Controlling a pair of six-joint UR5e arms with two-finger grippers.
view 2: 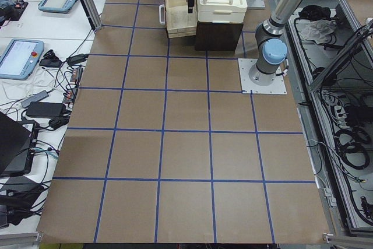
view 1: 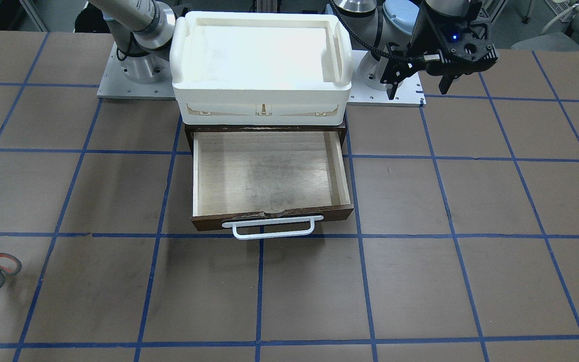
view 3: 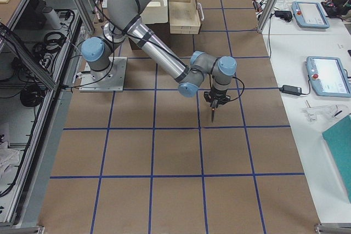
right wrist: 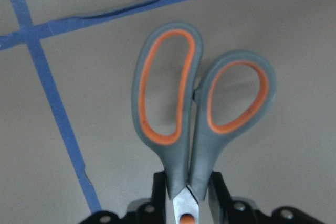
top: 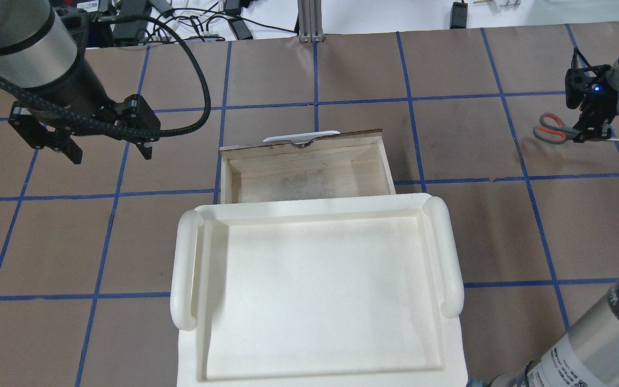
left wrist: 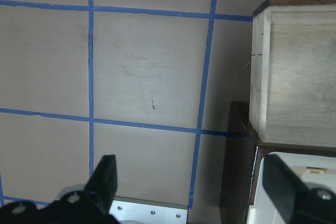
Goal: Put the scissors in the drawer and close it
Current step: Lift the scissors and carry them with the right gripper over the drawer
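Drawer (view 1: 269, 173) stands pulled well out in the centre of the front-facing view, under the white bin (view 1: 262, 50). Its pale wood inside is bare, w/ nothing in it. The white bar handle (view 1: 269, 229) points to the lower edge of that frame, i.e. away from the robot.

The left claw (top: 110, 153) hangs over the tabletop (top: 342, 75) in the upper left of the overhead view. Its fingers are spread wide w/ nothing btw. them. Its wrist cam shows the drawer's side wall at the right edge of the frame.

The right claw (top: 589, 131), at the far right edge of the overhead view, is clamped on the scissors (right wrist: 178, 150), close to the orange pivot dot (right wrist: 184, 217). The two grey loops stick out ahead of it and touch each other, so the blades are probably shut. In the front-facing view the scissors are in the lower left corner, well apart from the drawer. They are lifted off the tabletop.

Step in hand, as I judge it: the grasp is made and the carry has just begun. The next move calls for travel toward the frame centre until over the drawer's bare floor. After that the claw must go down low and let go, so that the scissors lie flat below the rim. The closing push on the dark front comes afterwards. The grip is near the pivot, so the long handles may swing; slow motion is advisable.
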